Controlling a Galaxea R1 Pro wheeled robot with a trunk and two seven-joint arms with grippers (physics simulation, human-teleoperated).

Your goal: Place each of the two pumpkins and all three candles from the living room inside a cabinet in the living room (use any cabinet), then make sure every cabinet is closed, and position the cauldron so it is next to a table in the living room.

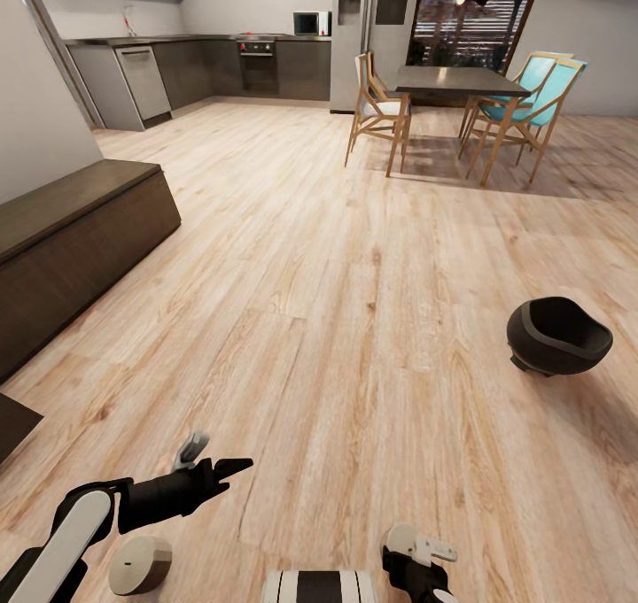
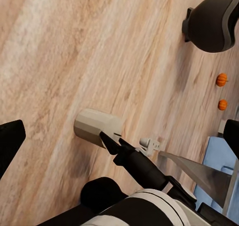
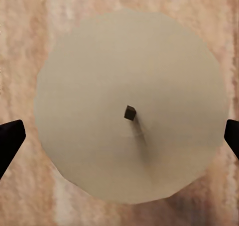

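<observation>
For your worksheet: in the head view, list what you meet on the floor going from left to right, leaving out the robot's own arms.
Cabinet → candle → wooden chair → dining table → cauldron. The turquoise chairs overlap the table's right end, so they are left out.

There are no words, numbers, labels or signs to read in any of the pictures.
</observation>
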